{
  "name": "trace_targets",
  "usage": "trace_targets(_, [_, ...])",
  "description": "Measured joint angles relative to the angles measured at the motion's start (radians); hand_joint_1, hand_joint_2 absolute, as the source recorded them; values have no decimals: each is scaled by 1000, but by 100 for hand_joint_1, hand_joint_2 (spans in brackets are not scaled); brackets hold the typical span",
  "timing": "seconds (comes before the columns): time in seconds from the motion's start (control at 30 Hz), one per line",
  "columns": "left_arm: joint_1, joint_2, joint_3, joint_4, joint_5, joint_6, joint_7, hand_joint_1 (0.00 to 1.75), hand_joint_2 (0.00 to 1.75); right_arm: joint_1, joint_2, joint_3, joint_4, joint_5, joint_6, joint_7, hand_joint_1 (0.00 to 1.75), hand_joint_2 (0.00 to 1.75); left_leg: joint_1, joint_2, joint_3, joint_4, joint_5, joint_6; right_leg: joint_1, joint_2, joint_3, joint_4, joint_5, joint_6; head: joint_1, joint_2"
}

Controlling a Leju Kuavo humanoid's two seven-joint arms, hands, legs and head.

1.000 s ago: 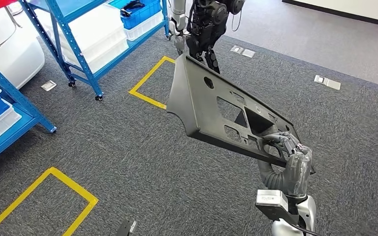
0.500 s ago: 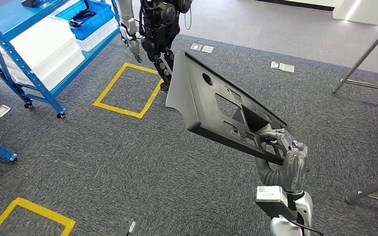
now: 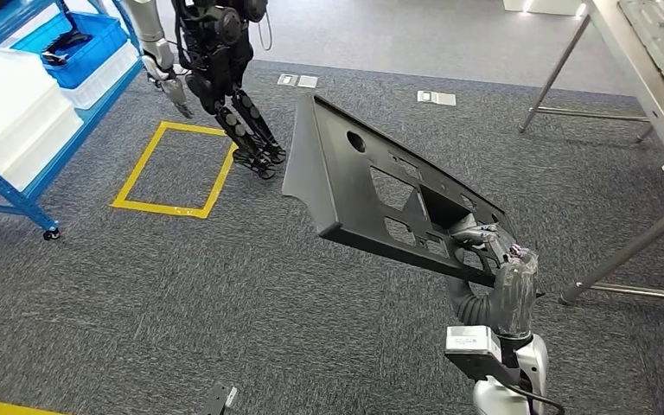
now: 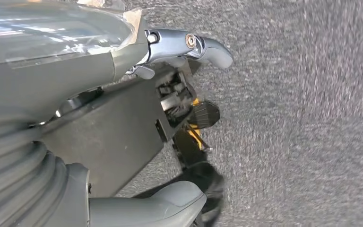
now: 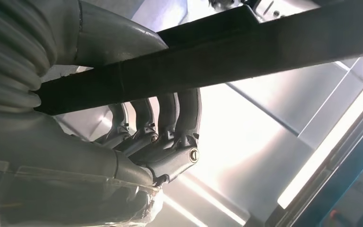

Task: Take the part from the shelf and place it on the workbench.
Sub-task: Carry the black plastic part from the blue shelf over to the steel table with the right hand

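My right hand (image 3: 494, 259) grips the part (image 3: 380, 194) by one end, so it could swing into the bench (image 3: 657, 78) leg as I approach; left hand (image 4: 123, 61) state unclear

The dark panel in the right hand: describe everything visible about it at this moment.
The dark panel is a long, matte grey-black part that looks like moulded plastic, with one round hole near its far end, several angular cut-outs along its middle and a raised rim. It is held off the carpet, tilted, its far end higher. The right hand grips its near lower edge; in the right wrist view the fingers curl around that edge. Nothing else touches it.
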Motion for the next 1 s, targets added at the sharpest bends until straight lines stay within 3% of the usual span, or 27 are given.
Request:
trace_targets(0.03, [0,0,0,0,2,-1,1,0,175,-1,0,0,1,-2,0,-2,175,175,-2,8,2,2,-4,-6,3,-4,7,-15,3,-8,-1,0])
trace_targets(0.1, [-1,0,0,0,5,-2,3,0,175,-1,-2,1,4,-7,0,-6,175,175,1,21,6,1,-8,-15,6,19,4,-14,6,-26,-2,0])
trace_targets(0.17, [-2,-1,0,0,6,-2,3,0,175,-2,-3,1,6,-10,0,-9,175,175,9,-10,-2,30,-35,-24,2,42,5,-16,9,-41,-4,0])
trace_targets(0.23, [0,-1,0,0,6,-3,3,0,175,-5,-3,2,8,-12,0,-10,175,175,13,-69,-49,137,-99,-28,3,63,6,-17,12,-54,-6,0])
trace_targets(0.3, [4,-1,0,0,7,-3,4,0,175,-7,-3,4,12,-16,0,-12,175,175,13,-92,-116,269,-152,-26,9,88,6,-16,12,-60,-7,0])
trace_targets(0.33, [5,0,0,0,8,-2,4,0,175,-6,-3,4,15,-18,0,-12,175,175,13,-96,-136,301,-153,-23,12,102,6,-16,12,-61,-7,0])
trace_targets(0.37, [6,0,0,1,8,-2,4,0,175,-7,-3,4,17,-20,0,-12,175,175,12,-98,-139,296,-134,-19,14,116,7,-16,12,-61,-7,0])
trace_targets(0.4, [5,1,0,1,9,-2,4,0,175,-7,-3,4,20,-22,-1,-12,175,175,12,-104,-124,254,-100,-14,16,130,9,-16,12,-61,-7,0])
trace_targets(0.47, [5,1,0,1,10,-2,4,0,175,-12,-3,6,24,-23,-1,-13,175,175,11,-148,-70,127,-27,-2,18,155,10,-15,12,-60,-7,0])
trace_targets(0.5, [5,2,0,1,10,-2,4,0,175,-16,-3,8,27,-24,-1,-13,175,175,11,-168,-47,75,-8,1,19,167,8,-13,13,-59,-7,0])
trace_targets(0.53, [5,2,0,1,10,-1,4,0,175,-21,-4,10,29,-24,-1,-14,175,175,9,-182,-34,45,-1,3,19,178,4,-12,15,-56,-7,0])
trace_targets(0.6, [4,3,0,1,10,-1,5,0,175,-24,-4,13,31,-26,-2,-14,175,175,3,-170,-25,24,-2,8,17,201,-5,-15,21,-45,-7,0])
trace_targets(0.63, [3,3,0,1,10,0,5,0,175,-24,-5,14,32,-27,-2,-14,175,175,2,-157,-21,17,4,12,15,198,-12,-11,21,-40,-7,0])
trace_targets(0.7, [2,2,0,0,9,0,4,0,175,-27,-6,15,32,-28,-3,-14,175,175,3,-130,-13,-2,14,22,19,152,-40,37,-4,-39,-3,0])
trace_targets(0.77, [4,2,0,1,8,0,4,0,175,-32,-7,17,34,-28,-4,-15,175,175,2,-99,-9,-9,16,28,20,96,-99,155,-58,-43,2,0])
trace_targets(0.83, [6,2,0,1,8,1,5,0,175,-32,-8,19,38,-29,-5,-15,175,175,1,-69,-11,-9,15,29,15,79,-149,258,-92,-38,3,0])
trace_targets(0.87, [6,2,0,1,8,1,5,0,175,-31,-9,19,39,-29,-5,-15,175,175,1,-55,-11,-8,14,28,11,73,-150,263,-88,-29,3,0])
trace_targets(0.93, [5,2,0,1,8,1,5,0,175,-30,-10,19,42,-28,-5,-15,175,175,3,-31,-9,-6,10,21,2,48,-89,156,-46,-7,3,0])
trace_targets(1.0, [5,2,0,1,8,1,5,0,175,-32,-10,20,42,-28,-5,-15,175,175,-1,-11,-7,0,1,9,-1,-1,-16,26,-8,1,3,0])
